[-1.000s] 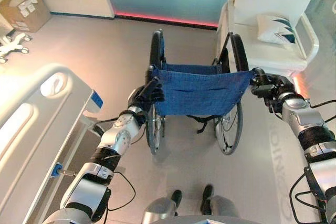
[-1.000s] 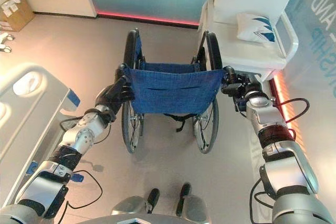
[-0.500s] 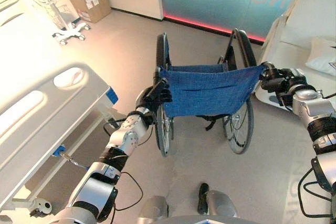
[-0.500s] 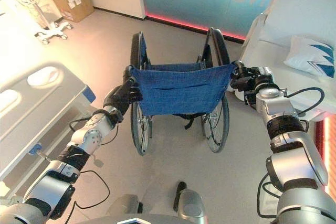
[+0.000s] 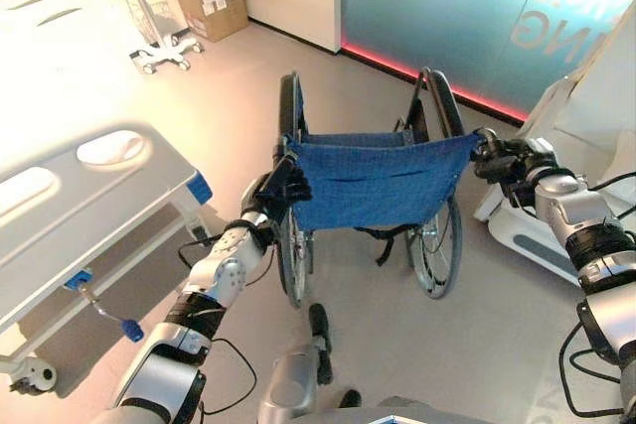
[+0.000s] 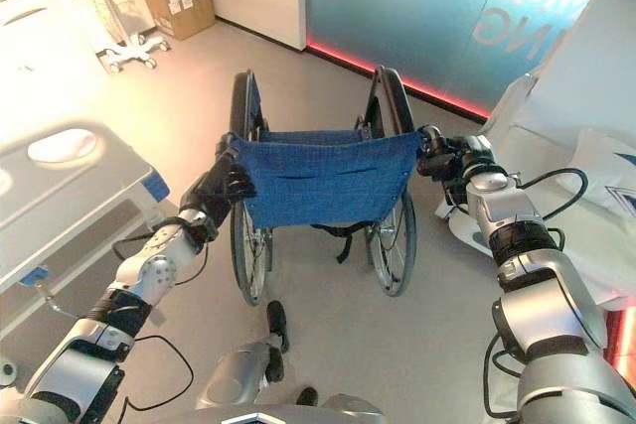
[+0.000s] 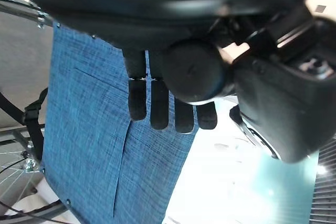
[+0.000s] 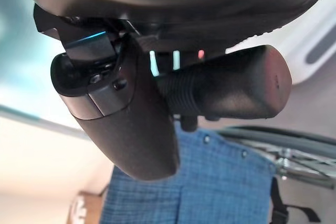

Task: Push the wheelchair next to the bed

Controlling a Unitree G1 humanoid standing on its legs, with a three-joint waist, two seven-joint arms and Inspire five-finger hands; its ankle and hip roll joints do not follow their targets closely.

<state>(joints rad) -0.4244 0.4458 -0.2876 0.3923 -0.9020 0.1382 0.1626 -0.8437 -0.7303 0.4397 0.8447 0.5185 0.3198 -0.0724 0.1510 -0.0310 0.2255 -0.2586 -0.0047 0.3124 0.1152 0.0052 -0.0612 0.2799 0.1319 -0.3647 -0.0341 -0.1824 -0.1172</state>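
The wheelchair (image 5: 373, 181) stands on the floor straight ahead, its blue cloth backrest facing me and its large wheels (image 5: 436, 245) below. My left hand (image 5: 278, 189) is shut on the left push handle (image 7: 191, 72), fingers (image 7: 157, 108) curled over the blue cloth. My right hand (image 5: 500, 159) is shut on the right push handle (image 8: 226, 90), with the thumb (image 8: 126, 124) beside the black grip. The white bed (image 5: 99, 196) with its blue-cornered end panel lies to the left, about an arm's length from the wheelchair.
A white padded recliner (image 6: 586, 146) stands close on the right. A cardboard box (image 5: 212, 5) and a wheeled stand (image 5: 149, 7) are at the far left wall. A teal glass wall with a red light strip (image 5: 427, 76) runs behind the wheelchair.
The whole picture has swung left: the camera turned, so more of the left bed and box shows and the recliner slid right. Both hands stay on the handles.
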